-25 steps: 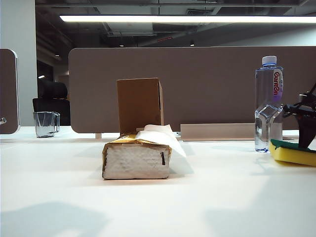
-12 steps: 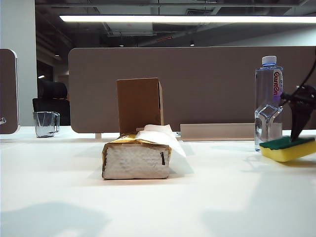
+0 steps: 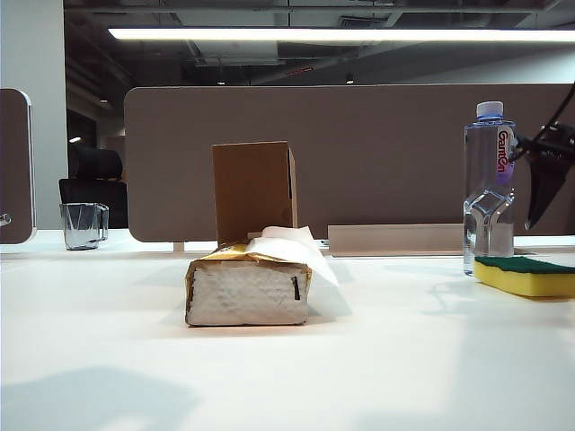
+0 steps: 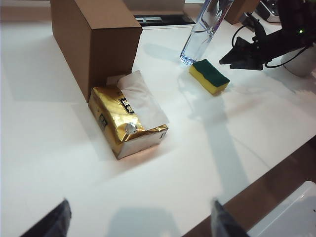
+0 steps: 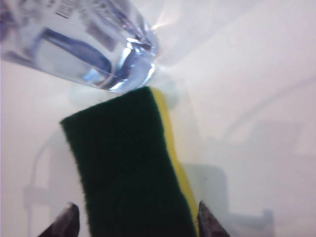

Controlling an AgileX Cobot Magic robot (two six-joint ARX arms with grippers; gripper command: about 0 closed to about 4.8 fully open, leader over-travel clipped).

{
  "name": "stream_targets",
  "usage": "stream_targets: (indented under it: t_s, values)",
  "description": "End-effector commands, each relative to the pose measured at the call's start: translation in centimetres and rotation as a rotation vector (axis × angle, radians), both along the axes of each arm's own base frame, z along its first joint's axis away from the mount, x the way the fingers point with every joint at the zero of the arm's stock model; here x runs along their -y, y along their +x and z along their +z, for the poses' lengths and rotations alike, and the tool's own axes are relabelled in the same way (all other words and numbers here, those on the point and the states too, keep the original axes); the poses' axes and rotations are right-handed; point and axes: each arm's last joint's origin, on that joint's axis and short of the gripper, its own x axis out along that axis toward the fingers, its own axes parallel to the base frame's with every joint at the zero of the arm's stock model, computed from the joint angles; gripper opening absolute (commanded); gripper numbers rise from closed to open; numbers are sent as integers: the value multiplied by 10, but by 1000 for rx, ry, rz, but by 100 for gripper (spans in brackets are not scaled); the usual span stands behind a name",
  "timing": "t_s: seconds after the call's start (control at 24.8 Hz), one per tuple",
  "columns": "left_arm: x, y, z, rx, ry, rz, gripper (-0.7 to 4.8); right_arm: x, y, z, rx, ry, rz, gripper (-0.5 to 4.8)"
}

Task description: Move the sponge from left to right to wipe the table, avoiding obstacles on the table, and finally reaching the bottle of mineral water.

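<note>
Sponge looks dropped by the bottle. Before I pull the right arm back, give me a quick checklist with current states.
1. Sponge flat on the table, green side up: ok.
2. Sponge reached the bottle of mineral water: ok, it lies right beside the base; contact cannot tell.
3. Right gripper free of the sponge: ok, open and raised above it.
4. Bottle upright: ok.
5. Tissue pack and cardboard box standing undisturbed: ok.
6. Left gripper out of the way: ok, open, over the near table edge, holding nothing.
</note>
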Motion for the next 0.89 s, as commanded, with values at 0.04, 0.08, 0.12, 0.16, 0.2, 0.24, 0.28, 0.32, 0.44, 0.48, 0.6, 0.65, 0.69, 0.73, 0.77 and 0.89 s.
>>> stream_targets:
  t_s: [0.04,0.08,0.12,0.16,0.2,0.24,0.28,0.32,0.44,0.48,0.6,0.65,0.69,0.73,0.77,0.89]
  values:
    - [0,0,3,18,-8,-2,367,-1,-7,18,47,6,13,307]
    - [0,0,3,21,-8,-2,367,-2,-10,24,62,4,13,307]
    - [0,0,4,30,-10,-2,367,-2,-13,30,83,2,13,307]
    - [0,0,4,35,-11,-2,367,-2,-15,35,99,0,13,307]
    - [0,0,5,42,-12,-2,367,-2,-17,39,110,-1,13,306]
    - [0,1,6,50,-14,-2,367,-3,-20,43,122,-2,14,306]
    - [0,1,6,58,-14,1,367,-3,-22,47,132,-4,14,306]
    - [0,1,7,61,-15,2,367,-3,-24,50,137,-5,16,305]
    - [0,1,7,68,-16,2,367,-4,-32,60,155,-11,21,198]
    - [0,1,7,68,-16,1,367,-4,-35,63,162,-17,27,131]
    - [0,1,7,68,-16,1,367,-5,-41,71,191,-39,39,-10]
    - [0,1,7,68,-16,1,367,-5,-43,74,204,-44,43,-8]
    - [0,1,7,68,-16,1,367,-5,-44,76,212,-44,44,-8]
    - [0,1,7,68,-16,1,367,-5,-47,81,226,-45,43,8]
    - [0,1,7,68,-16,1,367,-5,-48,82,229,-46,43,53]
    - [0,1,7,70,-15,1,367,-6,-57,86,205,-34,35,189]
